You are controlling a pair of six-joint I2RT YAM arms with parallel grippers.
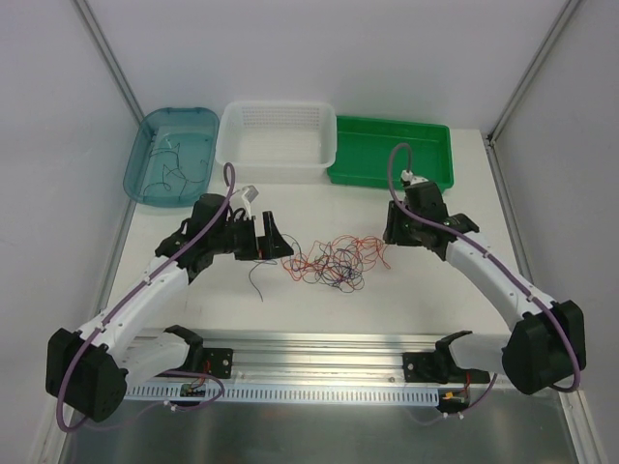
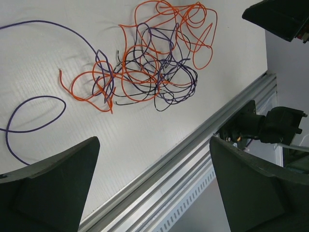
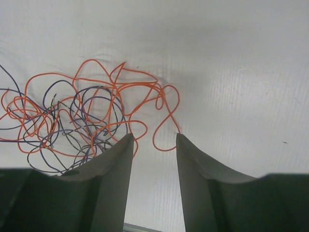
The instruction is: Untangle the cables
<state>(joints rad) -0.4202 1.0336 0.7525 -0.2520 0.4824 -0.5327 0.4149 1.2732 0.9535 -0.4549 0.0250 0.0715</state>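
The cables (image 1: 334, 261) lie in a loose tangle of orange, black and purple loops on the white table between the two arms. Left of the tangle my left gripper (image 1: 280, 237) is wide open and holds nothing. From the left wrist, the tangle (image 2: 154, 67) lies ahead of the left gripper (image 2: 153, 140), and a single purple wire (image 2: 34, 116) curls apart at the left. My right gripper (image 1: 395, 232) is at the tangle's right side. Seen from the right wrist, the right gripper (image 3: 153, 136) is open, with an orange loop (image 3: 164, 145) at its tips, not clamped.
A blue tray (image 1: 172, 155) holding a few thin wires, a white basket (image 1: 279, 140) and a green tray (image 1: 392, 153) line the far edge. An aluminium rail (image 1: 319, 343) runs along the near edge. A lone dark wire (image 1: 256, 280) trails below the left gripper.
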